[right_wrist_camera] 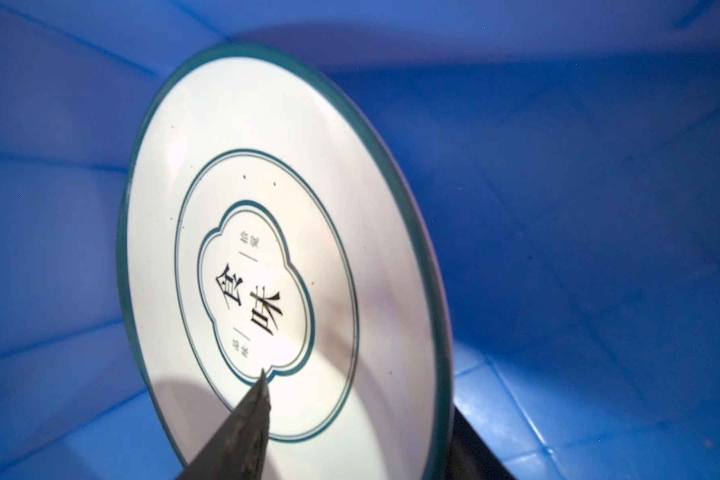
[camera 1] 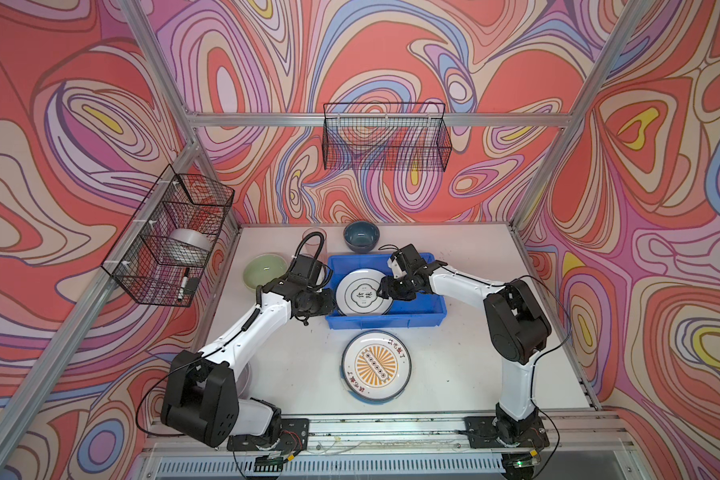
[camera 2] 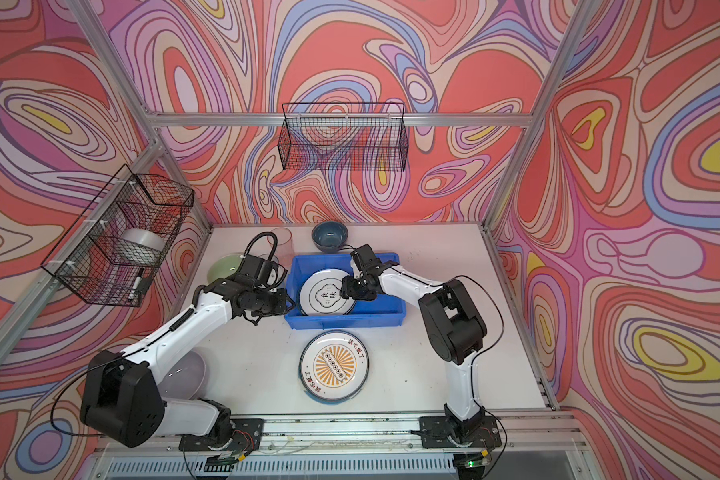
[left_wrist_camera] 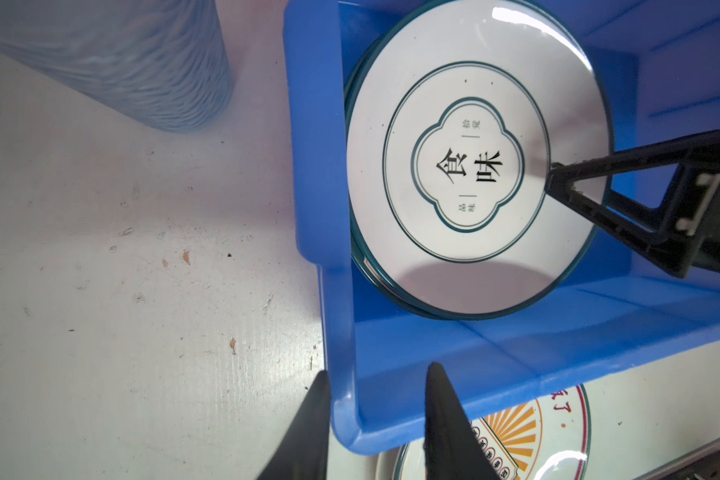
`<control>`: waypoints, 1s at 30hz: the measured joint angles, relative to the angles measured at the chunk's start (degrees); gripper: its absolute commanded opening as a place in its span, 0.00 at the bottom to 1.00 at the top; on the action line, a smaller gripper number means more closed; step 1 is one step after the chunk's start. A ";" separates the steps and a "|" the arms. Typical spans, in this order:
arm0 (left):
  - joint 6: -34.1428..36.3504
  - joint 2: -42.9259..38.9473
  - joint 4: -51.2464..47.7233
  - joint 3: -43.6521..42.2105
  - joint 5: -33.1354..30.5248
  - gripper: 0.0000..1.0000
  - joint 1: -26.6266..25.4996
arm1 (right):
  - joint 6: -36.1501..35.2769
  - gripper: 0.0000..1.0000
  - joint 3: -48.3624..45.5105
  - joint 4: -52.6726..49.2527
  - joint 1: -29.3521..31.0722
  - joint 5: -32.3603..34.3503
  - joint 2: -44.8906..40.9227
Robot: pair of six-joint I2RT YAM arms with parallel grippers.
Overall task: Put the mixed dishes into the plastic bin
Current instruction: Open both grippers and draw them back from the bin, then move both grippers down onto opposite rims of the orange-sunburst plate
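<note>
While the left pincer [left_wrist_camera: 378, 370] stands partly open astride the left wall of the blue plastic bin [camera 1: 385, 322], one finger outside and one inside, the right pincer [camera 1: 381, 293] gapes wider around the rim of a green-rimmed lettered plate [camera 1: 360, 299]. That plate leans tilted in the bin's left half, with the upper fingertip [right_wrist_camera: 260, 395] at its printed face and the other finger beneath it. Outside, on the white surface [camera 1: 454, 365], rest a sunburst plate [camera 1: 376, 365], a pale green bowl [camera 1: 265, 270] and a dark blue-grey bowl [camera 1: 361, 236].
</note>
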 measured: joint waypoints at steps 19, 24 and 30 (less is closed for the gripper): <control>-1.11 -9.60 -4.31 -6.05 4.59 0.37 -0.13 | -2.25 0.63 -0.44 -4.94 1.05 4.15 -9.11; -2.73 -14.45 -4.92 -9.79 5.99 0.37 -1.40 | -2.60 0.60 -5.31 -5.07 1.11 3.93 -21.38; -5.68 -16.90 -4.57 -12.46 6.12 0.34 -6.38 | -2.10 0.55 -13.97 -5.51 2.64 1.90 -34.03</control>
